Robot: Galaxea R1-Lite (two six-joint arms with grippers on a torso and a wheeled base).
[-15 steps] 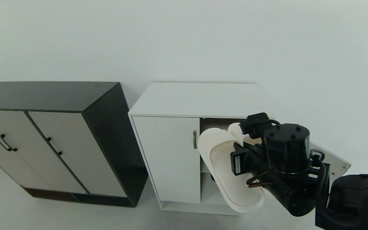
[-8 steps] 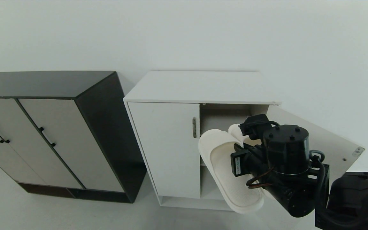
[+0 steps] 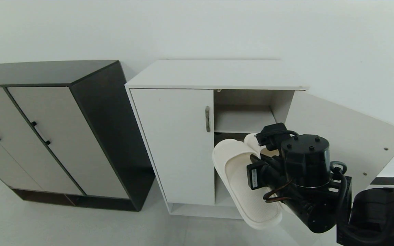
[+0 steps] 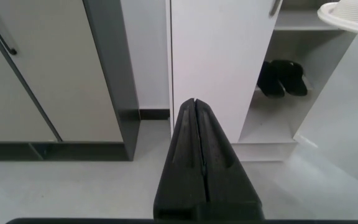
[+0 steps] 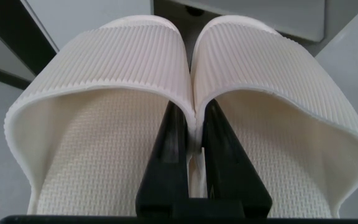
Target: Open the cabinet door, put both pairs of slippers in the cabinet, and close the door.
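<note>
Grey floor (image 3: 80,225); open cabinet (image 3: 217,73), black slippers (image 4: 281,78) in middle compartment.

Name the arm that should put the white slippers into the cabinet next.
Right. The right gripper is shut on the white slippers before the open side of the cabinet. The left gripper is shut and empty.

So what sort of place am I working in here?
Probably a bare room set up like a home entryway: a white shoe cabinet with a dark pair inside, a black-sided cabinet beside it, plain white wall behind.
</note>
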